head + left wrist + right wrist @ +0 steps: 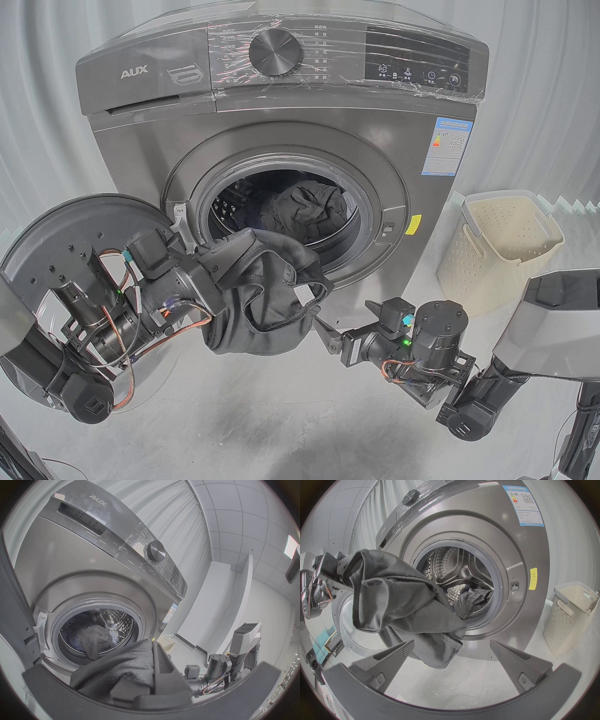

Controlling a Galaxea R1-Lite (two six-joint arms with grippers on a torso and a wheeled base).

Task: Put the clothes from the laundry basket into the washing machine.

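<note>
Pale grey floor (262,425) runs under the robot up to the machine, and from where I stand the nearest thing is the right end effector (450,644), its fingers spread wide and holding nothing, low in front of the cabinet. Its tip is just beside the hanging hem of the cloth; I can't tell whether it touches. A little higher, on the left side, the left end effector (215,264) is clamped on a bunched dark grey fabric garment (269,294), which droops from it right at the lower lip of the round drum opening (281,206), not yet inside. This looks like the loading step: the next move would call for closing the right gripper on the hanging cloth and then letting go with the left. Beyond, the silver-grey front-loading washing machine (281,125) has its round door (75,231) swung open, with another crumpled dark garment (306,209) inside. Farthest right, the cream perforated plastic laundry basket (475,262) looks empty.
</note>
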